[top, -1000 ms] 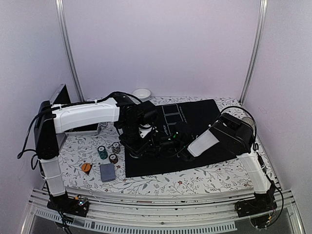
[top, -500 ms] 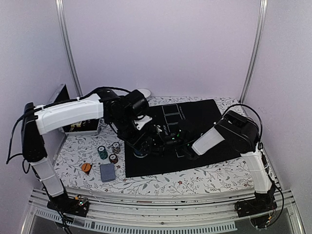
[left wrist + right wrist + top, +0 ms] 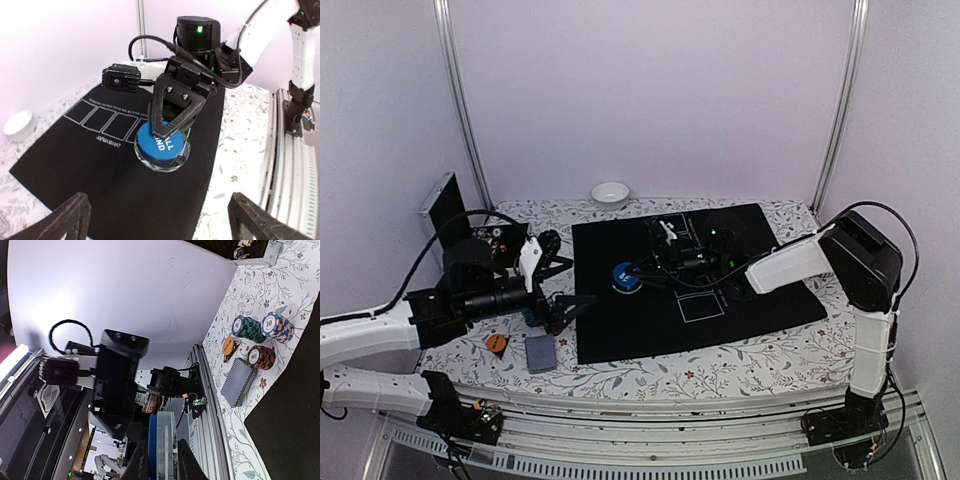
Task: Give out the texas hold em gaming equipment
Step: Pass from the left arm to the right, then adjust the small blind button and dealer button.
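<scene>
Placement of blue button disc (image 3: 165, 150) is in hand: our right fingers (image 3: 166, 129) grip it between their tips, low on the black mat (image 3: 75, 165). Our left fingers (image 3: 67, 222) stand wide open and empty, the disc well ahead of them. Next, we think, release and lift straight.
</scene>
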Robot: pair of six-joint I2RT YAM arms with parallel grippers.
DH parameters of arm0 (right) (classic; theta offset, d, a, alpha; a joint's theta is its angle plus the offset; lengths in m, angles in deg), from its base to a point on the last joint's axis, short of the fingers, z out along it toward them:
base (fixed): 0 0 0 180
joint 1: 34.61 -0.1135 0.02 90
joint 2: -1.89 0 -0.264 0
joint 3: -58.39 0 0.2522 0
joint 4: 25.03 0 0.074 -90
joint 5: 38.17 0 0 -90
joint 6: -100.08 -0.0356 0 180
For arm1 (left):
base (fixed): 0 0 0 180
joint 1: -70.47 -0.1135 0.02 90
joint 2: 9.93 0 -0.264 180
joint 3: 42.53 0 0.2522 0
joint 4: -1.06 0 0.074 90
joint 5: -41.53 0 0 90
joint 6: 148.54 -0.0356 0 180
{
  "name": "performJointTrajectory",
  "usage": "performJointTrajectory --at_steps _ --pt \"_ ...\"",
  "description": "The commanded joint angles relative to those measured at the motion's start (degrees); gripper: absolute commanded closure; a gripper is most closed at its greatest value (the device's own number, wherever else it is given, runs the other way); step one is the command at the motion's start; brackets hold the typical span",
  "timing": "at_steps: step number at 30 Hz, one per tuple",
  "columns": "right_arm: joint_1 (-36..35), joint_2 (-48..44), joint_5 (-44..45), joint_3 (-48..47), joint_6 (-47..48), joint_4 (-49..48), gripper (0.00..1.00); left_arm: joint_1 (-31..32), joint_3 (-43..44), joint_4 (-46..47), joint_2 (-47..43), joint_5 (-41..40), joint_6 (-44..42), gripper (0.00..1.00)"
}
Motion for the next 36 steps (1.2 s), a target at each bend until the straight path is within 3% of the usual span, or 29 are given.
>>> performJointTrajectory --at_steps 1,5,8,10,12,16,21,25,29,36 --pt "-0.2 -6.4 1.2 0.6 7.1 8.9 0.98 0.4 -10.1 32.0 -0.3 0.4 -12.3 0.02" --pt "-0.3 -8.8 1.8 0.8 8.6 12.9 0.98 2.4 -8.9 34.0 6.3 0.3 -21.7 0.02" --pt "-0.6 -10.3 3.7 0.1 11.3 17.9 0.98 2.8 -10.0 42.2 9.5 0.8 -24.2 0.02" --pt "-0.9 -10.9 4.3 -0.4 12.8 20.4 0.98 2.8 -7.9 41.8 12.4 3.3 -25.4 0.02" --pt "-1.0 -11.1 4.2 -0.8 13.0 20.5 0.98 3.0 -5.2 38.6 16.1 5.4 -25.7 0.02" --pt "-1.4 -10.8 4.1 -1.8 12.6 20.6 0.98 2.9 -5.7 43.5 20.5 4.8 -25.3 0.04" --pt "-1.7 -10.9 3.9 -1.9 12.3 20.5 0.98 2.9 -2.8 40.3 24.1 5.4 -24.5 0.05" --pt "-1.9 -11.1 3.8 -2.1 12.5 20.5 0.98 2.8 -2.7 42.1 25.4 4.7 -24.4 0.08" --pt "-2.2 -10.8 3.3 -2.3 12.5 20.4 0.98 2.8 -1.0 40.8 27.0 3.9 -23.7 0.17" --pt "-2.2 -11.7 3.4 -1.9 12.7 20.3 0.98 2.5 -1.6 41.0 28.1 4.4 -23.5 0.15"
